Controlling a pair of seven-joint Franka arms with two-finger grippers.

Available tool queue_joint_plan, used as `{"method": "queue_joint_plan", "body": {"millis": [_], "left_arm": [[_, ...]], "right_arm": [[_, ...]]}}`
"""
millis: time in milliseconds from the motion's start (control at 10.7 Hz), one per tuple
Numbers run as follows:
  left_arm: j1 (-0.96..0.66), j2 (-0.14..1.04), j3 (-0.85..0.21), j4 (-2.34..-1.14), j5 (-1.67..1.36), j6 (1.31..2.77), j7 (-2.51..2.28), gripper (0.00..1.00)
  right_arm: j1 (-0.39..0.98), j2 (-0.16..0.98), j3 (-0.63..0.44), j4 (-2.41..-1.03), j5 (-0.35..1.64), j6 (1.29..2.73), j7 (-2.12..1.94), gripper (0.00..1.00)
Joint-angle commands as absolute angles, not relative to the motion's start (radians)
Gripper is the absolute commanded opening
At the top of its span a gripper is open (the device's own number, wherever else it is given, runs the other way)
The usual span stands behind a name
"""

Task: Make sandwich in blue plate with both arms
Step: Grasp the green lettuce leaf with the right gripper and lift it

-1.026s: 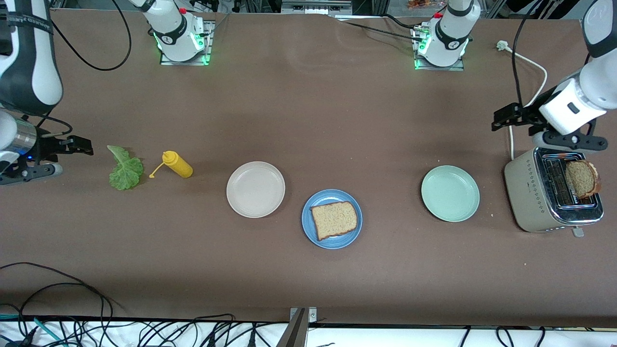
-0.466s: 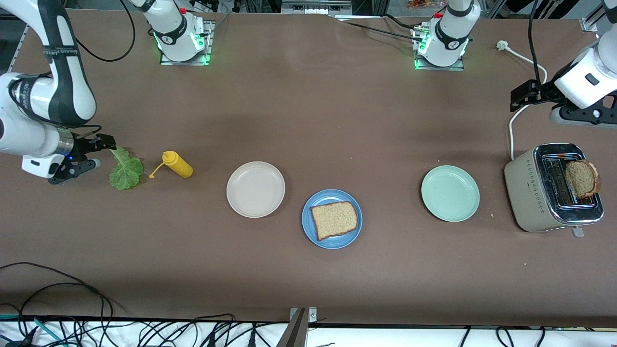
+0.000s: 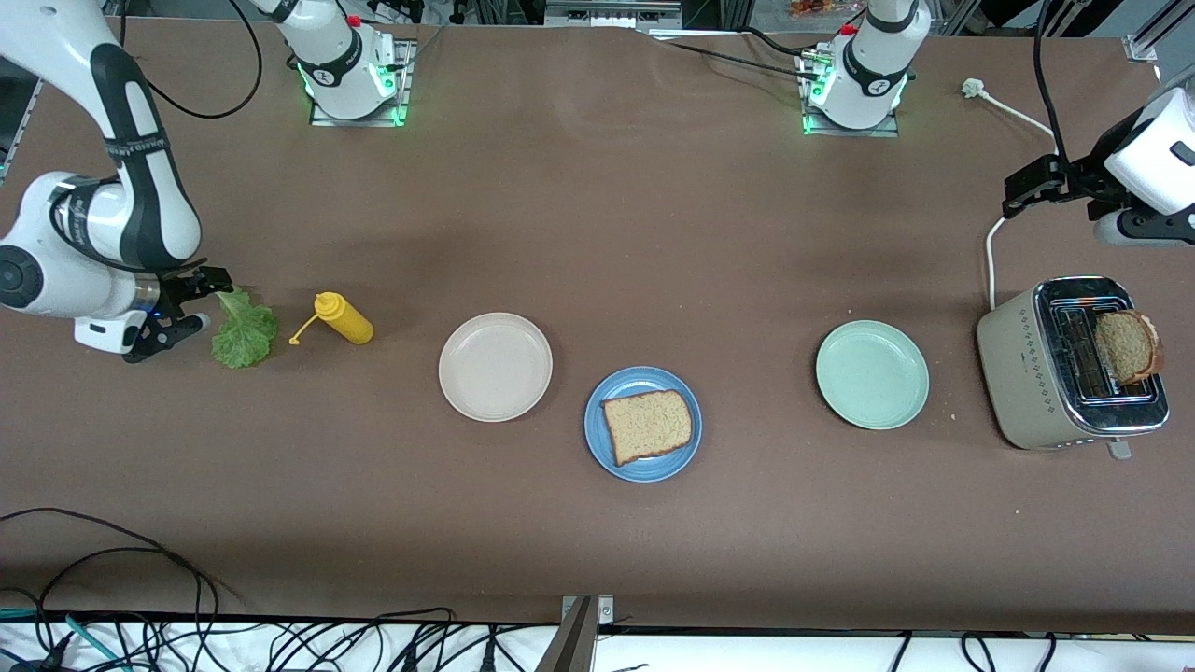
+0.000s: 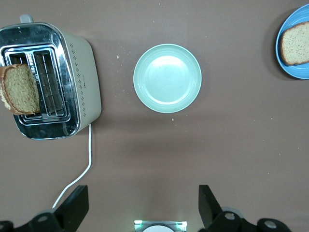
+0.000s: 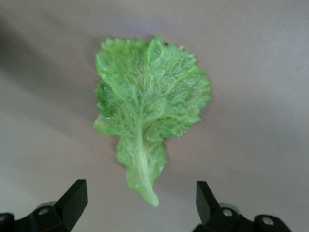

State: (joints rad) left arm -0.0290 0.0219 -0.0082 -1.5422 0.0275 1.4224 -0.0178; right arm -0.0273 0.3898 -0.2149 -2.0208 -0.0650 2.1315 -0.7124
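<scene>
The blue plate point(image 3: 672, 467) point(image 4: 294, 71) holds one brown bread slice point(image 3: 648, 427) point(image 4: 295, 42). A second slice point(image 3: 1128, 347) point(image 4: 19, 89) sticks up out of the toaster point(image 3: 1036, 373) point(image 4: 84, 72) at the left arm's end. The green lettuce leaf point(image 3: 245, 331) point(image 5: 149, 106) lies flat on the table at the right arm's end. My right gripper point(image 3: 207, 301) point(image 5: 140, 199) is open just over the leaf's stem end, a finger on each side, touching nothing. My left gripper point(image 3: 1022, 191) point(image 4: 142, 205) hangs open and empty above the table, between the toaster and its own base.
A yellow squeeze bottle point(image 3: 344, 318) lies on its side beside the lettuce. A cream plate point(image 3: 495, 367) and a mint-green plate point(image 3: 872, 374) point(image 4: 167, 78) stand empty on either side of the blue one. The toaster's white cord point(image 3: 991, 252) point(image 4: 82, 169) trails under the left gripper.
The right arm has swung in and brought its gripper to the lettuce's stem end. The left gripper has risen a little higher above the table.
</scene>
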Motion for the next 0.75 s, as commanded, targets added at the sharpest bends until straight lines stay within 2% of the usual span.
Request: {"method": "queue_joint_plan", "body": {"millis": [0,93,280,466,559,653], "left_arm": [[-0.041,0.045,-0.012,-1.497,0.052,1.390,-0.076,1.00],[-0.043,0.044,-0.012,-1.497,0.051,1.390,-0.116,1.00],[-0.044,0.046,-0.012,-1.496,0.049,1.402,-0.201,1.00],[-0.046,0.049,-0.009,-1.490,0.046,1.402,-0.215,1.00],[-0.043,0.049,-0.006,-1.465,0.046,1.402,-0.207,1.00],[-0.029,0.048,-0.005,-1.453,0.037,1.401,-0.203,1.00]], "right_arm": [[-0.038,0.452,-0.210,-2.029,-0.064,2.158,-0.735,1.00],[-0.043,0.465,-0.210,-2.028,-0.061,2.158,-0.735,1.00],[-0.044,0.472,-0.210,-2.028,-0.061,2.158,-0.735,0.90],[-0.048,0.491,-0.209,-2.025,-0.060,2.157,-0.735,0.86],[-0.048,0.492,-0.209,-2.025,-0.060,2.151,-0.735,0.70],[-0.048,0.492,-0.209,-2.025,-0.058,2.146,-0.733,0.28]]}}
